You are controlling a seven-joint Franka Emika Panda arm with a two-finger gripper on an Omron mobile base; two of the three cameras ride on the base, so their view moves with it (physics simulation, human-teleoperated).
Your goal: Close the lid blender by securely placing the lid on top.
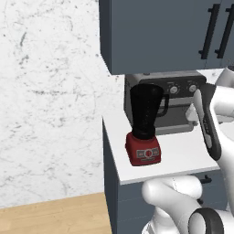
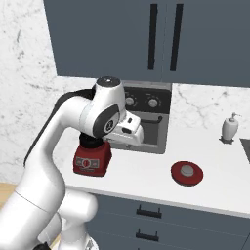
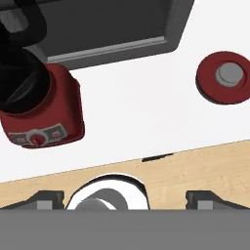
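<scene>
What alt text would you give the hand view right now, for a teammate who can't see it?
A red lid with a grey centre cap lies flat on the white counter at upper right, apart from the blender, whose dark jar and red base sit at left before a grey toaster oven. The open pincer holds nothing.

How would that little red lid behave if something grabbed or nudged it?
The lid looks like a stiff, flat disc lying on the counter, so it would probably slide, not roll. Its raised grey cap may offer a grip. It seems light.
</scene>
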